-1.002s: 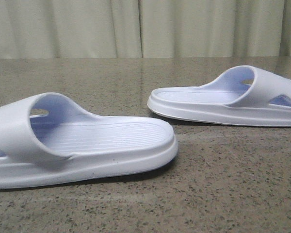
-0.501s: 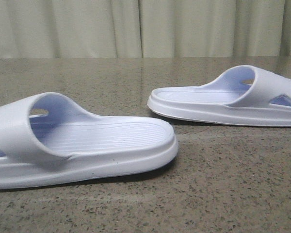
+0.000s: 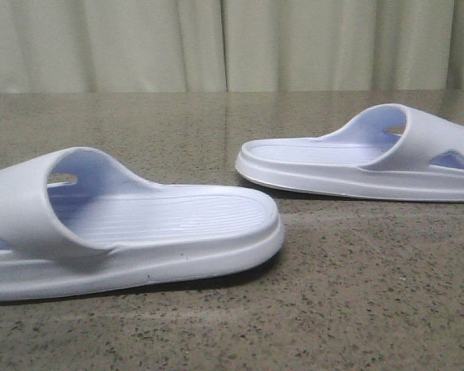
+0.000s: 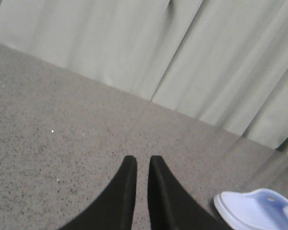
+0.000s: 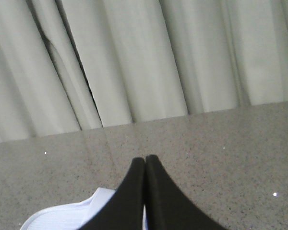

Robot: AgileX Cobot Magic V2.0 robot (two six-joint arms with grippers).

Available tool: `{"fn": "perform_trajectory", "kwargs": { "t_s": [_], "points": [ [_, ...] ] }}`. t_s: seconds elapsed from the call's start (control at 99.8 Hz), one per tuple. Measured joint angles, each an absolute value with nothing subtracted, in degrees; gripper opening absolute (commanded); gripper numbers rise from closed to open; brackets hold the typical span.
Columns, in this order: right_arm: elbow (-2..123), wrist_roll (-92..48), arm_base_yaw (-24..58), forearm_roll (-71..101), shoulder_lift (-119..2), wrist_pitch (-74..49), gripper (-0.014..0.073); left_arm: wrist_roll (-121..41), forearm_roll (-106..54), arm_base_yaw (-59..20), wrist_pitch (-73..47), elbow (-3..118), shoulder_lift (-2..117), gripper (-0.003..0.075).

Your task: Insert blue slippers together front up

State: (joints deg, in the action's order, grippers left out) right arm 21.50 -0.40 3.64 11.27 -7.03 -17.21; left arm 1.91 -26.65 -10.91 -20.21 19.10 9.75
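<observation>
1. The blue slippers [image 3: 131, 224] looked like moulded foam, matt and smooth, with fine ribbing across the footbeds and a few dark specks on the nearer sole's side wall.
2. The surface [image 3: 356, 294] looked like speckled stone, grey-brown with dark flecks, polished enough to give a soft sheen and faint reflections.
3. The curtain [image 3: 232, 42] beyond the fingers was pale matt cloth hanging in soft folds.
4. The left fingers [image 4: 122, 201] and right fingers [image 5: 132, 196] looked like plain black plastic, smooth, with a dull finish.
</observation>
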Motion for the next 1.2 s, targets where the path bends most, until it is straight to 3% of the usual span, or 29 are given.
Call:
{"fn": "perform_trajectory", "kwargs": {
  "t_s": [0.381,0.471,0.561,0.701,0.802,1.202],
  "points": [
    [30.7,-0.4,3.6,11.3,-23.7,-27.6,-0.0106,1.9,-24.7,-10.9,-26.2,25.1,22.5,0.0016],
    [30.7,-0.4,3.6,11.4,-25.1,-27.8,-0.0059,1.9,-24.7,-10.9,-26.3,25.1,22.8,0.0023],
    [30.7,-0.4,3.6,11.5,-25.7,-27.8,0.0058,1.9,-24.7,-10.9,-26.3,25.1,22.9,0.0099],
    [30.7,-0.4,3.6,11.8,-26.1,-27.8,0.0263,1.9,-24.8,-10.9,-26.3,25.1,22.9,0.0333],
    [30.7,-0.4,3.6,11.8,-26.1,-27.8,0.0325,1.9,-25.3,-10.9,-26.3,25.1,22.9,0.0462],
    [30.7,-0.4,3.6,11.8,-26.3,-25.8,0.0325,6.6,-26.9,-10.9,-28.8,21.1,25.6,0.0476]
  ]
}}
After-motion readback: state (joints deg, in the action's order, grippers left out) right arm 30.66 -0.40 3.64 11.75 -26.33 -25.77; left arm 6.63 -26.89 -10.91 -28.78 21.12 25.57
